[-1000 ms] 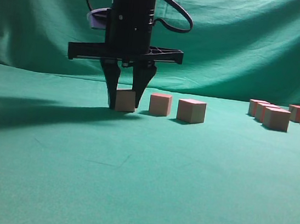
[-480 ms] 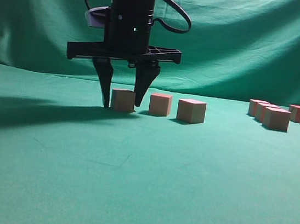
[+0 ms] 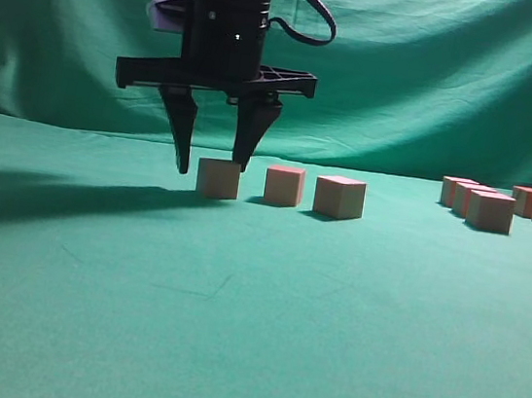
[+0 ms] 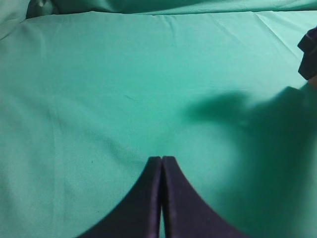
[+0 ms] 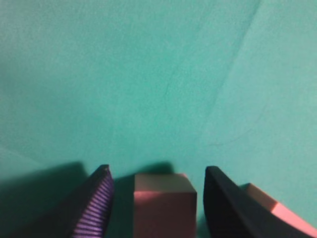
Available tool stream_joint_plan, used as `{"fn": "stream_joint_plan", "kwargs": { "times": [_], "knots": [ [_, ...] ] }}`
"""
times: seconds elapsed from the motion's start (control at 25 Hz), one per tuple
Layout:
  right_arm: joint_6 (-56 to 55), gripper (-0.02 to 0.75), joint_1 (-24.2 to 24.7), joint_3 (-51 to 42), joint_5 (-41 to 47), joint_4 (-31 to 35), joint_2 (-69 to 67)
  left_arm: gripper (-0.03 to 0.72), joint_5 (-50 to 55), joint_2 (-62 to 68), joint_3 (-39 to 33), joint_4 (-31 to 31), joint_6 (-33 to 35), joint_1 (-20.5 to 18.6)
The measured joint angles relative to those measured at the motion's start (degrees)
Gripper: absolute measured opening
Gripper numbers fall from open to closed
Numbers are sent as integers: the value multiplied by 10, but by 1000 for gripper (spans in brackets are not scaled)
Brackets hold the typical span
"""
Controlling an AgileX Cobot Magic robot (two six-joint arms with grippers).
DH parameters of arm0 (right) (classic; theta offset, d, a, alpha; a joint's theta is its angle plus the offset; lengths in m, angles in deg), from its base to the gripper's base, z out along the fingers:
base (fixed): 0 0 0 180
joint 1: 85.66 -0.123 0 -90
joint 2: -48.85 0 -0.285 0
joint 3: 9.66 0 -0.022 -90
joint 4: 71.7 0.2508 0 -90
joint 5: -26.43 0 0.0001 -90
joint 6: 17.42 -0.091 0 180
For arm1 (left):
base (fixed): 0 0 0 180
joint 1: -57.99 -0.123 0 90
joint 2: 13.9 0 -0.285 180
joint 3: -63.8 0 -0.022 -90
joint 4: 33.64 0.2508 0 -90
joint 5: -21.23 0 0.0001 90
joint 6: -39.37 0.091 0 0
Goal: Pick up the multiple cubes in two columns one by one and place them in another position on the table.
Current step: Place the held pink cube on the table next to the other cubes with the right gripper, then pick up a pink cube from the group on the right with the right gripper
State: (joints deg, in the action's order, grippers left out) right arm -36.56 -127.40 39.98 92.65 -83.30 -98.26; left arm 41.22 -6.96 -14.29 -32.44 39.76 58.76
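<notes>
Three tan cubes stand in a row on the green table (image 3: pixel 252 305): one (image 3: pixel 218 178) under my right gripper, one (image 3: pixel 284 185) beside it and one (image 3: pixel 339 197) further right. My right gripper (image 3: pixel 210 167) hangs open over the first cube, its fingertips apart from the cube's sides. In the right wrist view that cube (image 5: pixel 163 206) sits free between the open fingers (image 5: pixel 157 170), and a neighbouring cube (image 5: pixel 277 215) shows behind the right finger. Several more cubes (image 3: pixel 490 211) stand in two columns at the far right. My left gripper (image 4: pixel 161 158) is shut and empty over bare cloth.
An upright green cloth backdrop (image 3: pixel 438 84) closes off the rear. The right arm's shadow (image 3: pixel 51 195) lies across the table's left. A dark part (image 4: pixel 309 54) shows at the right edge of the left wrist view.
My right gripper let go of the left cube, spread its fingers and rose a little. The cube stayed on the table. The other cubes have not moved.
</notes>
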Motion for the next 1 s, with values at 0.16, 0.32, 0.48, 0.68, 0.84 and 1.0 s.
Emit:
{"fn": "stream_joint_plan", "kwargs": {
  "times": [0.16, 0.32, 0.48, 0.68, 0.84, 1.0],
  "knots": [
    [3, 362, 0, 15, 0, -17, 0, 0, 0, 0, 0, 0, 0, 0],
    [18, 362, 0, 57, 17, -30, 0, 0, 0, 0, 0, 0, 0, 0],
    [34, 362, 0, 85, 45, -39, 25, 0, 0, 0, 0, 0, 0, 0],
    [58, 362, 15, 83, 50, -42, 112, 0, 0, 0, 0, 0, 0, 0],
    [85, 362, 40, 33, 52, -39, 207, 0, 0, 0, 0, 0, 0, 0],
    [92, 362, 103, -76, 53, -40, 304, 0, 0, 0, 0, 0, 0, 0]
  ]
}}
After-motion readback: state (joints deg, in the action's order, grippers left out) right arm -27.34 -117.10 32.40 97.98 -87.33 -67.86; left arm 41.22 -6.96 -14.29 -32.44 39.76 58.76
